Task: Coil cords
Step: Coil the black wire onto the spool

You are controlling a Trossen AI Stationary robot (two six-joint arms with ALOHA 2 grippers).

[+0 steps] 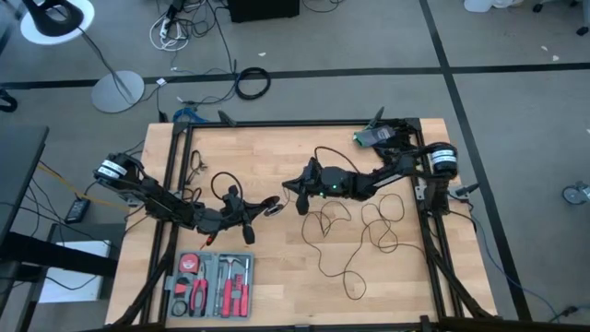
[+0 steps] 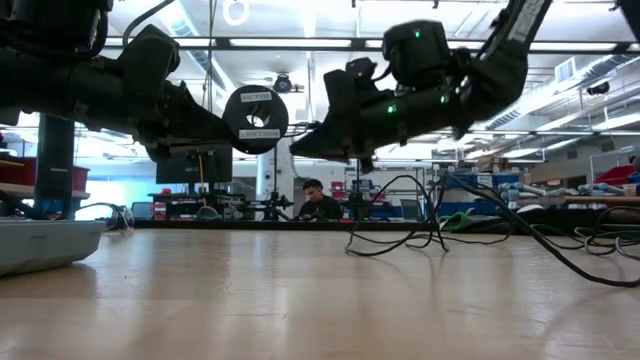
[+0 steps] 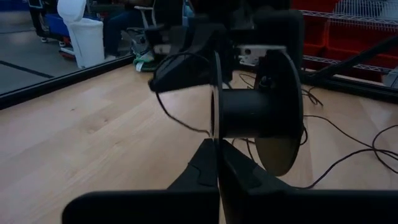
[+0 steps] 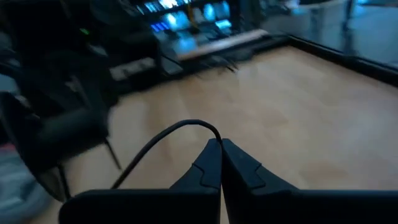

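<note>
Here the cord point(image 1: 355, 235) lies in loose loops on the table point(image 1: 286, 295) beneath the right arm, one strand rising to the right gripper point(image 4: 219, 146), whose fingers are clenched on it. The round spool-like puck point(image 3: 258, 115) joined to the cord is held off the surface at mid-table, clamped by its thin flange in the closed left gripper point(image 3: 216, 155). The cord appears light, limp and prone to tangling; it is probably best pinched near the puck and fed on under slight tension. A tool tray point(image 1: 210, 286) sits near the left arm.
</note>
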